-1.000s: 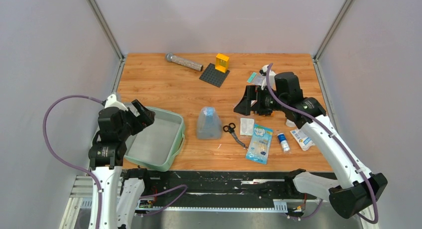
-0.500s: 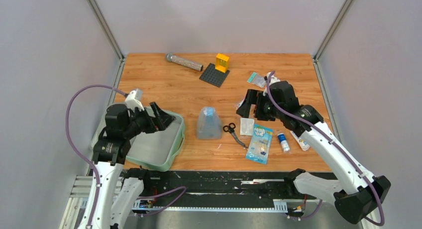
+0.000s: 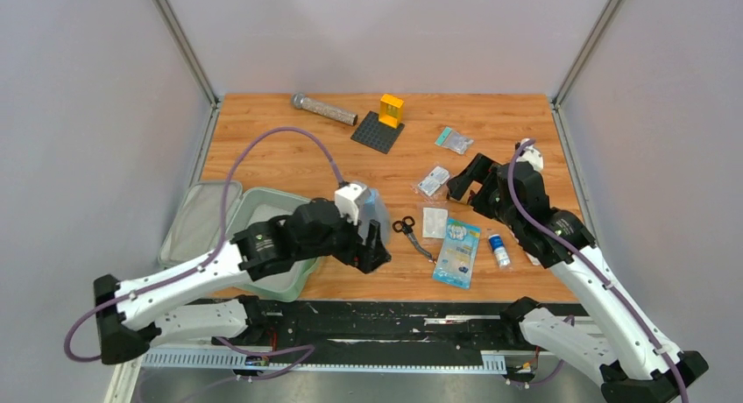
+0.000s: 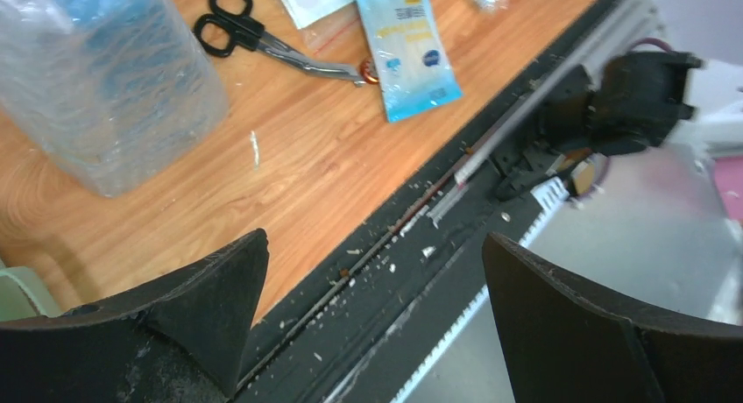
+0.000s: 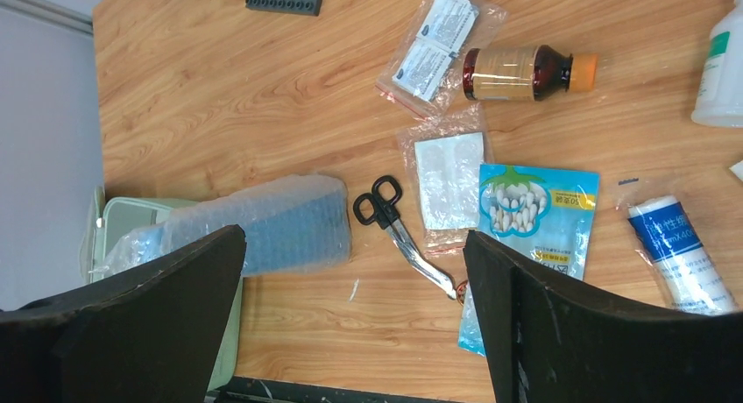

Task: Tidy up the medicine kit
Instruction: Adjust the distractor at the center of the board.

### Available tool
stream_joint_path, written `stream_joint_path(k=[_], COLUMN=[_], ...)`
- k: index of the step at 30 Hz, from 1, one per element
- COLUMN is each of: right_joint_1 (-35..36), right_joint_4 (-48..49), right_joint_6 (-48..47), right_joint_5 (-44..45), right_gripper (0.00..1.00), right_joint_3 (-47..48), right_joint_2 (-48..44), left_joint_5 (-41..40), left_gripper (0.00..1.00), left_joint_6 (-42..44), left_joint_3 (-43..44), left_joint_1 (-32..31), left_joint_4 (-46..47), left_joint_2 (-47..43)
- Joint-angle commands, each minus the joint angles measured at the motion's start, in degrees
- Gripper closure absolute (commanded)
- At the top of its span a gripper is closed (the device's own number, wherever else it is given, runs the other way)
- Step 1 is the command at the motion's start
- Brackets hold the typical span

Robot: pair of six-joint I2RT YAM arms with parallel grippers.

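My left gripper [image 4: 372, 250] is nearest: its two black fingers stand spread wide with nothing between them, hanging over the near edge of the wooden table [image 4: 289, 175]. Just ahead of it, to its left, stands a translucent bluish pouch [image 4: 96, 79], its long axis pointing up. The pale mint medicine kit tray [image 3: 279, 198] sits behind this gripper, partly under its forearm. The matching lid [image 3: 198, 217] lies flat just past the tray, on the side away from the tool.

Beyond the pouch from the left gripper come black scissors [image 4: 254, 37], then a blue packet [image 4: 407, 44]. Farther off, my right gripper [image 5: 355, 236] hovers above these loose supplies, fingers likewise spread and empty, with a brown bottle [image 5: 526, 70] ahead of it. The kit is well apart from it, on the far side of the pouch.

I judge the left arm nearer to both pouch and tray, so loading the pouch would suit it: close across the pouch's short width, then draw back toward the tray.
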Motion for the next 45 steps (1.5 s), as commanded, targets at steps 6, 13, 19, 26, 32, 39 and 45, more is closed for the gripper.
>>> stream_joint_path(k=[6,13,19,26,32,39,45], right_joint_1=[0.08,0.11,0.09,0.08,0.07,0.07,0.05], right_joint_4=[0.65,0.09,-0.54,-0.85,-0.85,-0.84,-0.89], right_joint_6=[3.15,3.29,4.23,4.06,4.03,3.58,3.38], right_joint_5=[1.79,1.23,1.20,1.92,2.10,2.06,1.89], right_gripper=[0.00,0.00,0.00,0.00,0.00,0.00,0.00], right_joint_3=[-1.68,-1.65,-2.37,-3.06,-3.05,-2.73,-2.37], right_joint_2=[-1.37,-1.35,-2.12,-2.67,-1.64,-0.33,1.38], left_joint_5=[-26.26,-27.45,-32.40,-39.04,-41.92,-37.31,-34.18], left_gripper=[0.00,0.00,0.00,0.00,0.00,0.00,0.00], left_joint_6=[-6.42,-3.54,4.79,8.46,11.11,8.01,10.36], left_joint_3=[0.65,-4.63,-5.85,-4.99,-2.93,-6.61,-6.95], left_joint_1=[-12.00,-15.55,-19.42,-19.58,-18.69,-12.73,-7.65], left_joint_4=[12.84,20.47,28.22,33.03,33.73,36.46,38.54], left_joint_2=[11.28,14.77,21.94,30.42,37.13,37.70,39.37])
